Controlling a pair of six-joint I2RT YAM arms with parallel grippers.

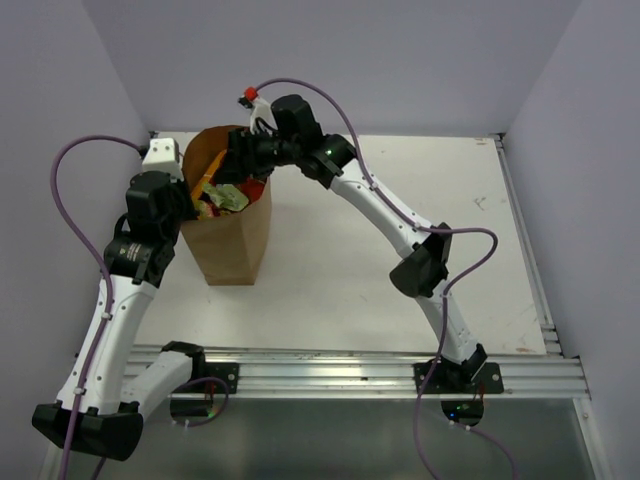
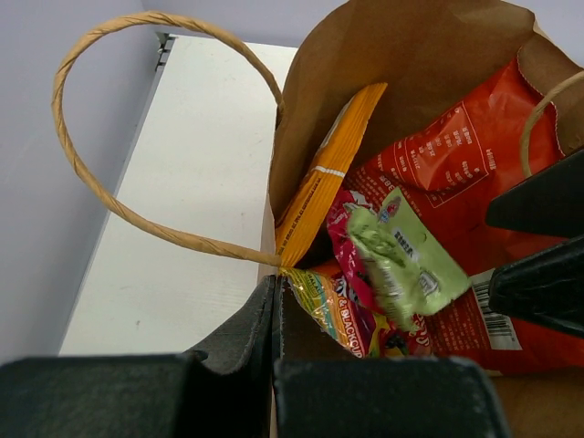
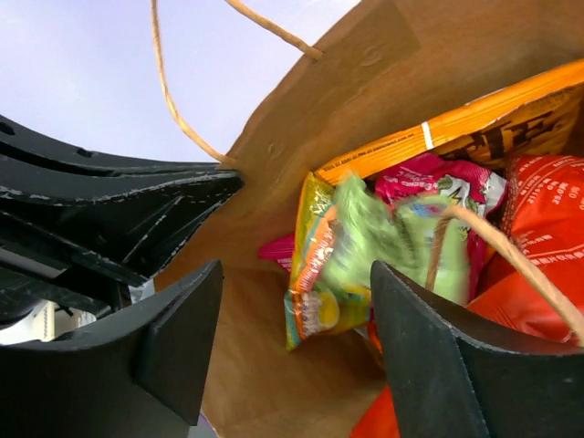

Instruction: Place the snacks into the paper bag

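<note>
The table point(image 1: 400, 230) carries the bag point(image 1: 235, 250), upright at its left side with the mouth open. The left gripper point(image 2: 276, 297) is clamped on the bag's near wall, one finger outside and one inside. The right gripper point(image 3: 297, 274) hangs over the mouth, fingers spread wide and holding nothing. Inside lie a red bag point(image 2: 456, 155), an orange packet point(image 2: 328, 173) standing against the wall, a pink packet point(image 2: 347, 237) and, on top, a green packet point(image 2: 406, 260).

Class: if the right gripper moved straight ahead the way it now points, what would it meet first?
Probably the green candy packet lying inside the paper bag, though depth is unclear.
</note>
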